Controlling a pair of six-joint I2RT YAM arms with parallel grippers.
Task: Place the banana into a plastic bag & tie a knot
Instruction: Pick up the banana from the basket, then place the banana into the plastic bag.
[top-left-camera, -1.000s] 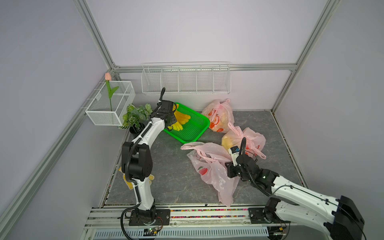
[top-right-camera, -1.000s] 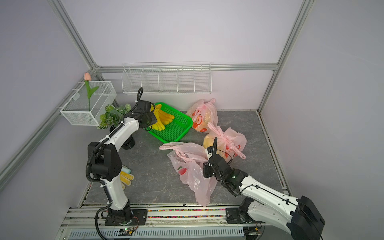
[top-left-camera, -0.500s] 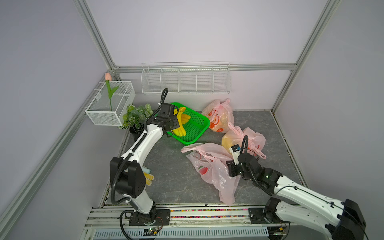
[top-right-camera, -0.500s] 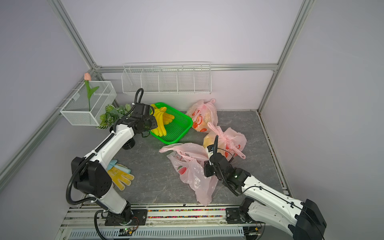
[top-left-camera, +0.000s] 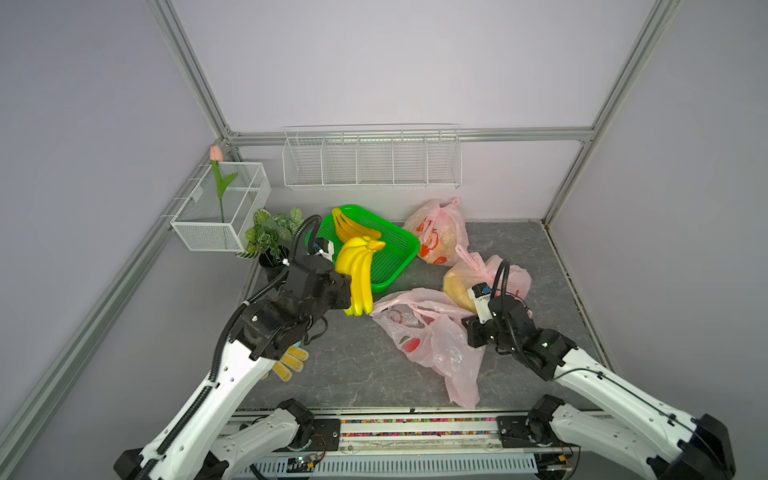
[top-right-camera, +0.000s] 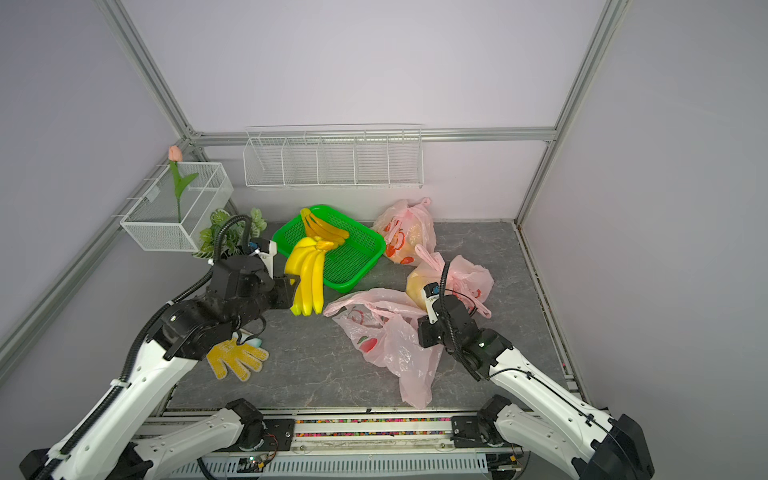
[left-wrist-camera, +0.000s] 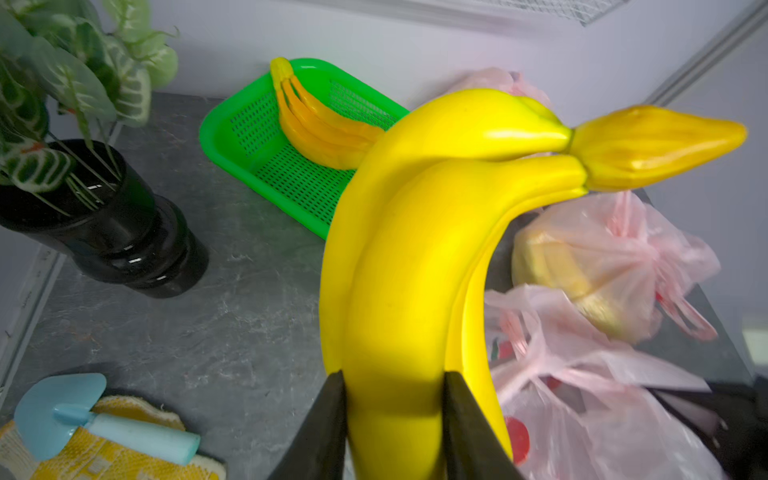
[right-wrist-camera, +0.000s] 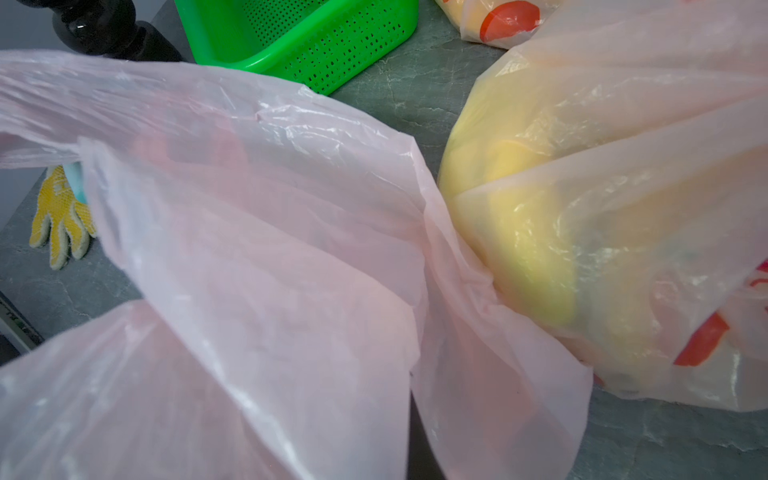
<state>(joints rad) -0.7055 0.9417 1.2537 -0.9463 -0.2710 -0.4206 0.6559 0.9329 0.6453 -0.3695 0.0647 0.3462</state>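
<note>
A yellow banana bunch (left-wrist-camera: 415, 249) is held stem-up between the fingers (left-wrist-camera: 328, 424) of the left claw (left-wrist-camera: 394, 380), the green basket (top-left-camera: 409, 249) lying just beyond that claw, while the edge of the pink plastic bag (top-left-camera: 432, 345), spread on the bench (top-left-camera: 345, 374) beside it, is pinched in the clenched right claw (top-left-camera: 468, 332).

- banana bunch (top-left-camera: 360, 272): glossy yellow, several fruits joined at a darker stem. Held clear of the counter (top-left-camera: 353, 370), stem end up, tips down. The left claw (left-wrist-camera: 392, 386) is clamped across its lower part. It hangs just beside the bag's mouth.
- plastic bag (top-left-camera: 432, 338): thin translucent pink with red print, crumpled on the counter. Its mouth gapes toward the bunch, and one rim is raised, pinched in the closed right claw (top-left-camera: 471, 334).
</note>
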